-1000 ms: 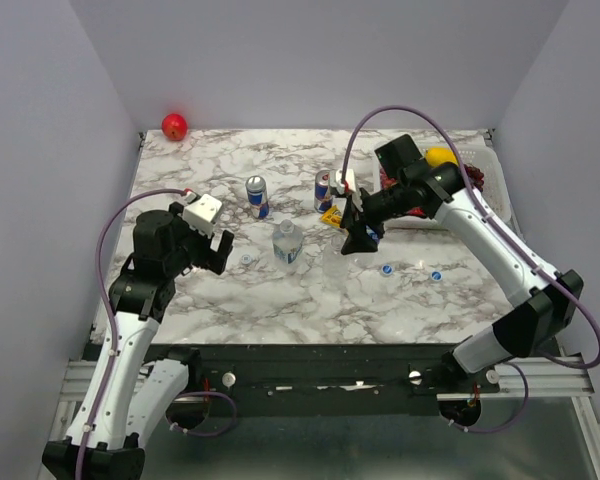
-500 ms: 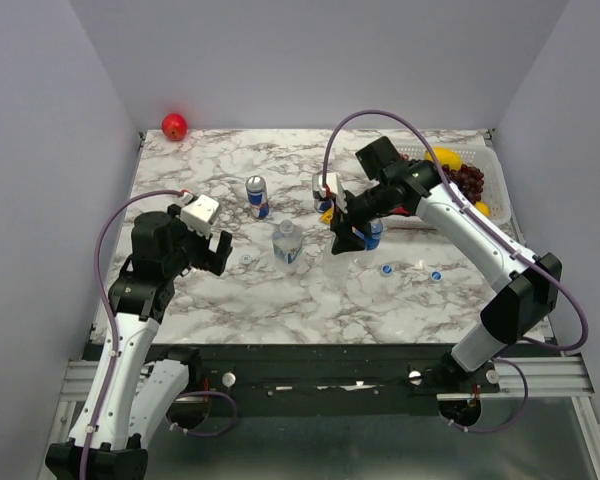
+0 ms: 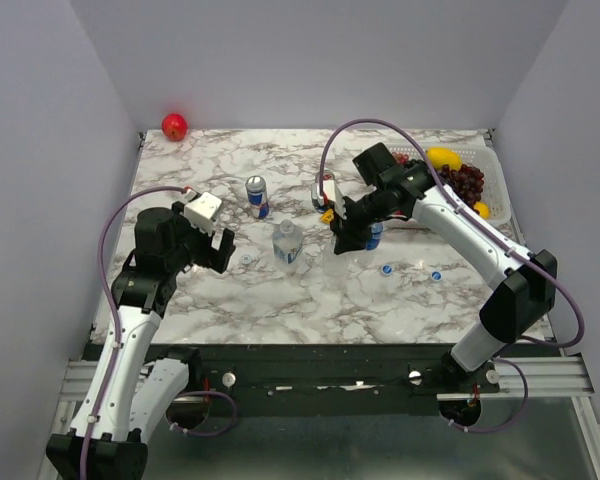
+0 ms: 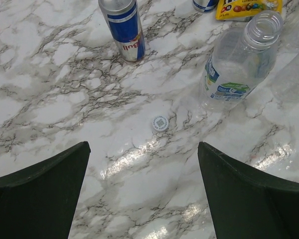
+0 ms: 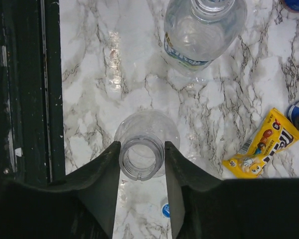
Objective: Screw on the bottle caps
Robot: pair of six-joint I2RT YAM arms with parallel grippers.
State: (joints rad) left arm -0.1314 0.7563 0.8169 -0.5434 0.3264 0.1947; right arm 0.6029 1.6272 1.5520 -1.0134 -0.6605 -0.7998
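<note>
Three clear bottles stand uncapped mid-table: one [image 3: 287, 243] with a blue-and-white label, a bare-looking one [image 3: 335, 263], and one [image 3: 374, 236] partly hidden behind my right arm. My right gripper [image 3: 344, 238] is shut on the neck of the bare bottle [image 5: 141, 159], a finger [image 5: 102, 184] touching each side. A whitish cap [image 3: 246, 260] lies left of the bottles, and two blue caps [image 3: 387, 269] [image 3: 435, 275] lie to the right. My left gripper [image 3: 218, 250] is open and empty, above the table just short of the whitish cap [image 4: 160, 123]. The labelled bottle shows in both wrist views [image 4: 239, 64] [image 5: 204, 35].
Two blue-and-silver cans [image 3: 257, 197] [image 3: 323, 187] stand behind the bottles. A yellow candy pack [image 3: 330, 214] lies by the right can. A white tray [image 3: 490, 160] of fruit sits at the back right. A red apple [image 3: 174, 126] lies in the far left corner.
My right arm has moved down a little, bringing its gripper onto the bare bottle's neck. The left arm has hardly moved.
</note>
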